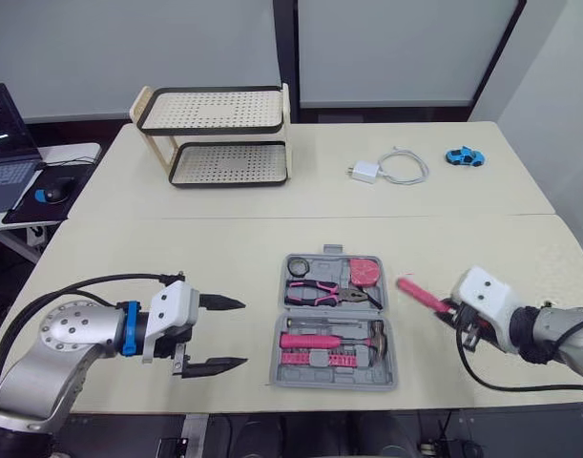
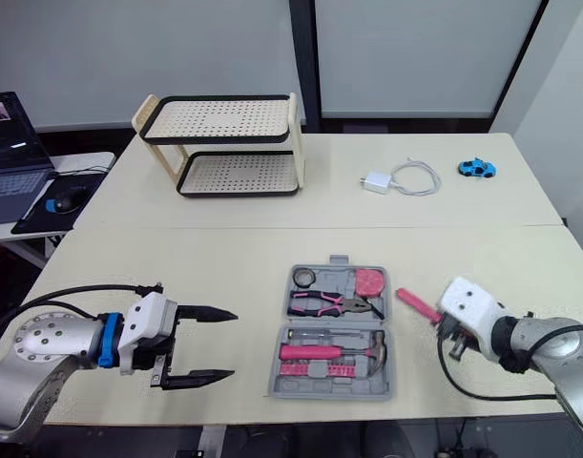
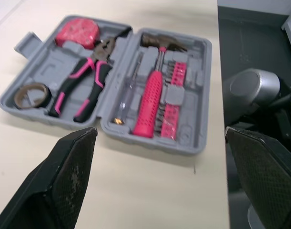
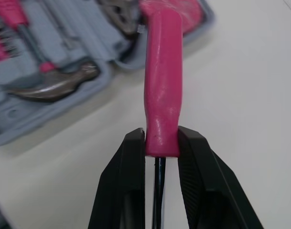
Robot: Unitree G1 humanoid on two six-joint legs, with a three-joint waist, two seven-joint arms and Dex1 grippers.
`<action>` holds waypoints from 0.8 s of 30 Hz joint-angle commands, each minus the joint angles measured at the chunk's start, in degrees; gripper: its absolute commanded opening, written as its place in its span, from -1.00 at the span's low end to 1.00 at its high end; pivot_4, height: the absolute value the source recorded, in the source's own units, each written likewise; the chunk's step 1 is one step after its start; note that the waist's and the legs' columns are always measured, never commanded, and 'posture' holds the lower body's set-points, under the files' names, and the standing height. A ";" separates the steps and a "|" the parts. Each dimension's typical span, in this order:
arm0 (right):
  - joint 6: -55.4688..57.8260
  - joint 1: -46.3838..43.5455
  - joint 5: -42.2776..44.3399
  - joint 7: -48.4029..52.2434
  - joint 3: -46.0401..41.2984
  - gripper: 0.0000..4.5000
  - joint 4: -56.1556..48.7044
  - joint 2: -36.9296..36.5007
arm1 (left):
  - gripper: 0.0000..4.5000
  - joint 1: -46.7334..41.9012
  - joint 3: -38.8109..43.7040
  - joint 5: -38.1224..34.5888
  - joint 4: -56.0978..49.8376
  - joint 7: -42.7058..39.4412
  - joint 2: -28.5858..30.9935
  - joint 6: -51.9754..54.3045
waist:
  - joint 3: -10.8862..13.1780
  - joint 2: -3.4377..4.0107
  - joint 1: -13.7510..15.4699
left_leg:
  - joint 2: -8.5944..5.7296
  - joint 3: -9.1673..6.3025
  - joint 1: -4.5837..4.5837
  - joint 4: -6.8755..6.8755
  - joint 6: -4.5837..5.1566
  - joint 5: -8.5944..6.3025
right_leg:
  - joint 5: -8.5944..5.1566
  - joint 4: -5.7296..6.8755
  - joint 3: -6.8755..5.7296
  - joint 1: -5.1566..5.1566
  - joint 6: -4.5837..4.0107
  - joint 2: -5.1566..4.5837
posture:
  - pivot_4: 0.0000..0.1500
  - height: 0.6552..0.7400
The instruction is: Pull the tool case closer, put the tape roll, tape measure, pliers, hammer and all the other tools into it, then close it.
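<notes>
The grey tool case lies open near the table's front edge. In it are a tape roll, pink-handled pliers, a pink tape measure, a hammer and a row of pink bits. My left gripper hovers open just left of the case, nothing between its fingers. To the right of the case, my right gripper is shut on a pink-handled screwdriver, gripping the handle where it meets the dark shaft. The handle points toward the case.
A two-tier perforated rack stands at the back left. A white charger with cable and a blue toy car lie at the back right. A laptop and mouse sit on a side table at far left.
</notes>
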 commanded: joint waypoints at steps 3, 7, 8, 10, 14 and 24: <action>4.64 -8.91 1.20 3.55 12.72 -0.73 -9.53 -3.28 | 1.00 2.05 0.75 1.89 -0.47 -1.84 1.18 -3.98 | 0.03 -0.10 0.01 | 0.01 0.01 0.00 0.03 0.00 0.00 | 0.00 -0.01 0.04 0.01 0.01 -0.07 | 1.00 1.00; 9.11 -18.67 -1.08 2.74 26.69 -0.73 -9.80 1.16 | 1.00 3.44 -0.60 4.15 -0.73 -2.43 1.42 -6.47 | 0.04 -0.16 -0.05 | 0.03 -0.02 -0.02 0.02 0.00 0.00 | 0.00 -0.03 0.01 -0.02 0.01 -0.05 | 1.00 1.00; 10.57 -20.52 -1.22 2.09 29.14 -0.73 -9.53 2.69 | 1.00 3.68 -0.91 4.49 -0.96 -2.42 1.54 -6.73 | 0.04 -0.17 -0.09 | 0.03 -0.02 -0.02 0.01 0.00 0.00 | 0.00 -0.03 0.01 -0.03 0.01 -0.05 | 1.00 1.00; 12.56 -23.82 -2.48 0.99 33.74 -0.73 -8.49 5.30 | 1.00 3.62 -1.50 5.18 -1.30 -2.09 1.44 -7.22 | 0.04 -0.17 -0.09 | 0.02 -0.03 -0.02 0.00 0.00 0.00 | 0.00 -0.02 0.02 -0.06 0.01 -0.05 | 1.00 1.00; 15.39 -28.91 -4.11 -1.18 40.40 -0.73 -6.14 10.10 | 1.00 2.97 -2.60 5.61 -1.94 -1.89 1.30 -7.22 | 0.04 -0.17 -0.04 | 0.02 -0.04 -0.05 0.01 -0.01 0.00 | 0.00 -0.01 0.02 -0.09 0.01 -0.06 | 1.00 1.00; 16.45 -34.08 -6.46 -4.28 48.47 -0.73 -0.76 18.42 | 1.00 2.64 -3.18 6.46 -2.38 -1.81 1.75 -7.90 | 0.03 -0.18 -0.13 | 0.01 -0.04 -0.06 0.00 -0.01 0.00 | 0.00 0.04 0.02 -0.20 0.01 -0.04 | 1.00 1.00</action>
